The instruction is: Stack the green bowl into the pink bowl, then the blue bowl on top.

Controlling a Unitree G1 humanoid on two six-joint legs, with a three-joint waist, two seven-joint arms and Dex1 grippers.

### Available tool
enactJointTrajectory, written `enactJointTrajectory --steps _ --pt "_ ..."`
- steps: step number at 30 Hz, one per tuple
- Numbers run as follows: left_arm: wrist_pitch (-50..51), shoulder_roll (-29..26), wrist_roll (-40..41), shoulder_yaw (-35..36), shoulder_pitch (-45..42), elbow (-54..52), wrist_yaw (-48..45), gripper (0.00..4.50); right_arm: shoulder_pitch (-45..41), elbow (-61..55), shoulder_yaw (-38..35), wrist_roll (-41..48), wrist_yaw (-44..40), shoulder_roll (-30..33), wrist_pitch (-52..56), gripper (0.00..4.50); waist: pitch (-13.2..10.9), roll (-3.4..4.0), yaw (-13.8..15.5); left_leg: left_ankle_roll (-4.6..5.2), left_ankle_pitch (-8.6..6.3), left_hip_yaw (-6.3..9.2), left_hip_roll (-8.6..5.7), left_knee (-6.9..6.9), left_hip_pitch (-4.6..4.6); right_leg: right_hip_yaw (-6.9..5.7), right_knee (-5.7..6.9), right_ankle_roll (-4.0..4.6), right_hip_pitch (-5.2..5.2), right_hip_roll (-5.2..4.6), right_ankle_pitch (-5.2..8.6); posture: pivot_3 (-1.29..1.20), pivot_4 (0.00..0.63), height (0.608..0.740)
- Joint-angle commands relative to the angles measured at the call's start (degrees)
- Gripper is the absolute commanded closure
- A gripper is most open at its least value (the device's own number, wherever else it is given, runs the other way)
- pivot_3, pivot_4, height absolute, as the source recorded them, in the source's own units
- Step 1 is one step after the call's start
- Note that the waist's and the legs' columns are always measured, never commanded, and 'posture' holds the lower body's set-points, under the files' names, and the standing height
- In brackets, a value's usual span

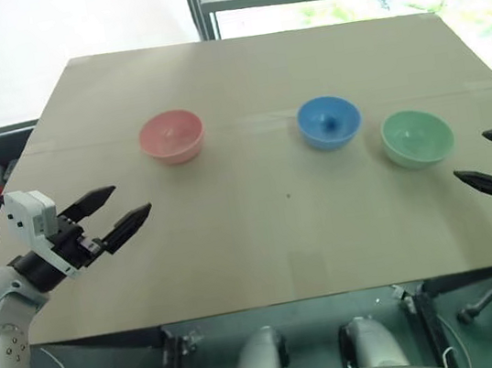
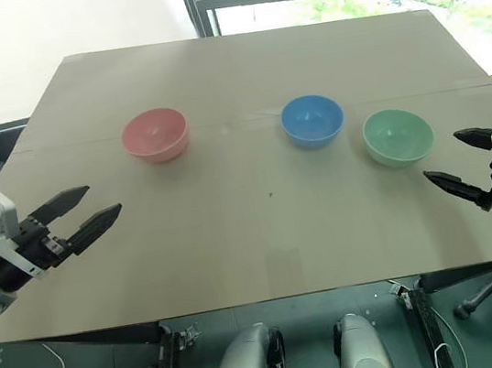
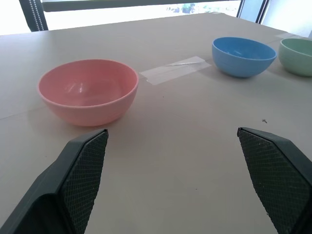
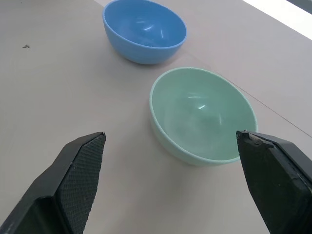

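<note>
You've got 3 plain bowls, no pattern: salmon-pink bowl (image 1: 171, 136), bright blue bowl (image 1: 329, 121), pale mint-green bowl (image 1: 417, 136). Table (image 1: 263, 237) is flat tan w/ a clear tape strip (image 3: 171, 69). Gripper fingers (image 3: 83, 170) are black, cross-hatched pads.

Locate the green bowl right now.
The green bowl sits upright on the table's right side, just right of the blue bowl, ahead of the open right gripper.

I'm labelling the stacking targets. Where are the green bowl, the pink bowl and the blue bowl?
green bowl (image 1: 417, 135), left eye view, inside of the bowl.
pink bowl (image 1: 171, 136), left eye view, inside of the bowl.
blue bowl (image 1: 329, 121), left eye view, inside of the bowl.
</note>
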State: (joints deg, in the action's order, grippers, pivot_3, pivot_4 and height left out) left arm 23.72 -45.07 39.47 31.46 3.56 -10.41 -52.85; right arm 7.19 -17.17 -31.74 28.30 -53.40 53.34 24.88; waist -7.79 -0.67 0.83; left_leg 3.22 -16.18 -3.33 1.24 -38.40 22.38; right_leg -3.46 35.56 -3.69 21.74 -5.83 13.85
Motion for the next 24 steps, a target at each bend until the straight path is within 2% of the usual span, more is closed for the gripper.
enactJointTrajectory --steps 1,11,14,17,21,24 --pt "-0.6 -0.2 -0.3 -0.2 -2.2 -0.1 0.6 0.02 -1.1 -1.5 -0.3 -0.4 1.3 -0.3 -0.5 0.00 0.0 0.00 0.0 0.00 0.00 0.00 0.00 0.00 0.00 0.00 0.00 0.00 0.00 0.00 0.00 0.00 0.150 0.740" --pt "-0.9 1.3 -1.9 -4.7 -8.1 0.0 3.3 0.02 -4.2 -3.1 4.3 -1.1 4.7 -3.5 -1.5 0.00 0.0 -0.03 0.0 0.00 0.00 -0.02 0.00 -0.01 0.02 0.01 0.00 -0.04 0.02 0.06 -0.02 0.00 0.150 0.740" --pt "-1.6 1.7 -8.9 -7.8 -11.2 -0.7 10.9 0.02 -7.2 -4.4 7.6 -0.5 5.3 -4.8 -2.0 0.00 0.0 -0.03 0.0 0.00 0.00 -0.02 0.00 -0.02 0.01 0.00 0.02 -0.05 0.00 0.07 -0.03 0.00 0.150 0.740" --pt "2.1 1.4 -16.2 -12.2 -15.2 -2.2 20.0 0.02 -11.7 -6.2 12.6 -0.5 5.8 -6.8 -2.2 0.00 -0.1 -0.09 0.0 -0.01 0.01 0.00 -0.02 -0.03 -0.05 0.02 0.07 -0.06 -0.05 0.09 -0.04 0.00 0.150 0.740" --pt "6.9 -6.1 -30.6 -26.8 -25.6 1.5 20.8 0.02 -18.6 -8.0 21.6 -1.0 5.6 -10.4 -1.8 0.00 -0.2 -0.39 0.1 -0.08 0.05 0.10 -0.07 -0.05 0.00 -0.05 0.19 -0.06 -0.01 0.18 -0.04 0.00 0.150 0.740" --pt "3.7 -5.3 -35.3 -33.1 -33.1 7.8 19.2 0.02 -22.1 -7.5 26.4 -3.2 5.9 -12.3 -2.7 0.00 -0.2 -0.38 0.1 -0.09 0.06 0.10 -0.08 -0.05 0.06 -0.05 0.16 -0.06 0.03 0.19 -0.03 0.00 0.150 0.740"
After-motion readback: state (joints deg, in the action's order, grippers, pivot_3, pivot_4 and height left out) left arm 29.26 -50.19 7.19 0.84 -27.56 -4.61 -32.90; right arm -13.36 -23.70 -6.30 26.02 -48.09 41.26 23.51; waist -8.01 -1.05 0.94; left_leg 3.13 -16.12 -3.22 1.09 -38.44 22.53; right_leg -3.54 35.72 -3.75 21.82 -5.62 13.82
